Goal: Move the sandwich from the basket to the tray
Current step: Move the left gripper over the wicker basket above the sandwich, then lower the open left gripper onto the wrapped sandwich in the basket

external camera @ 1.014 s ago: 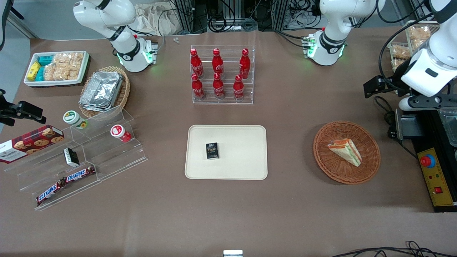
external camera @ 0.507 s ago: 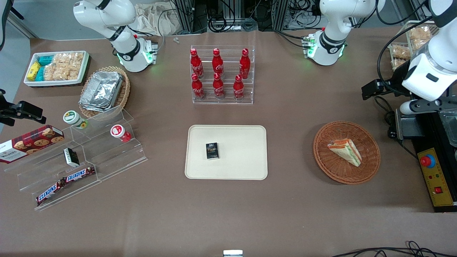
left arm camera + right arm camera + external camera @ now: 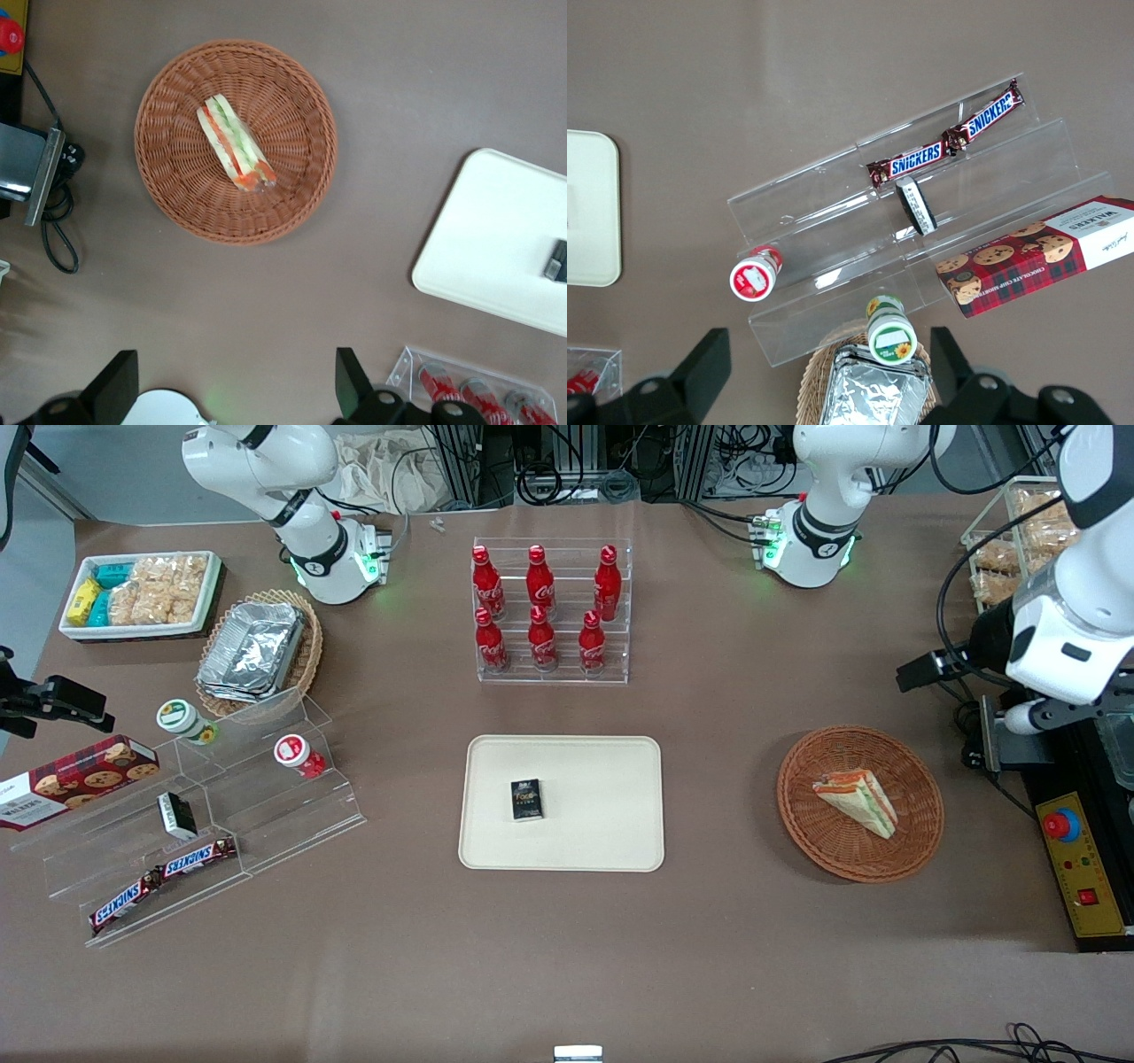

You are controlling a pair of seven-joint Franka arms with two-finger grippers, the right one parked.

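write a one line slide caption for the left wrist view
Open gripper high above the wicker basket holding a wrapped sandwich, with the cream tray beside it.

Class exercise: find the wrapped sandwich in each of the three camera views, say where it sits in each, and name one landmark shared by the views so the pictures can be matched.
Front view: the sandwich lies in the basket, toward the working arm's end of the table; the gripper hangs farther from the camera.
Left wrist view: the sandwich lies in the middle of the basket, gripper open, well above.
Right wrist view: not in it.
Shared landmark: the tray.
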